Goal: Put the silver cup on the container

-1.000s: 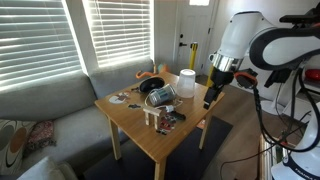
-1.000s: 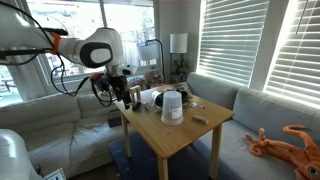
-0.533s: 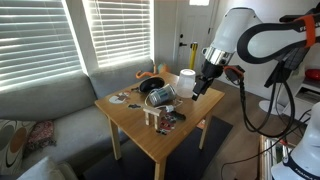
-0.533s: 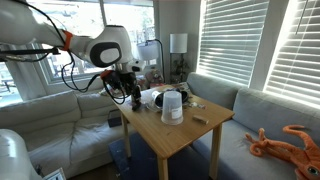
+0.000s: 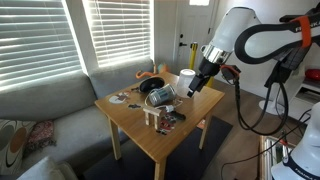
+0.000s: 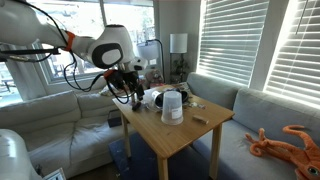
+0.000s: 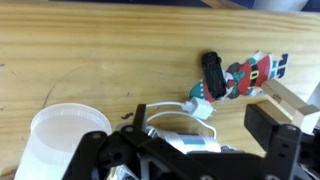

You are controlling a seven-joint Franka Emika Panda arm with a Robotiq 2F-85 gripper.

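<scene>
Over the counter (image 5: 135, 125), my claw (image 5: 196, 87) has swung in from off its edge and hangs spread, empty, just beside the container (image 5: 186, 79). The silver cup (image 5: 165, 95) sits nearby on the counter, ungrasped; pickup comes next, I judge.

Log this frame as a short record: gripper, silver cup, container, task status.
gripper: open, empty, above the table's edge, close to the container
silver cup: lying on its side on the table, not held
container: white, upside down, nothing on top
task status: cup not yet picked up
</scene>
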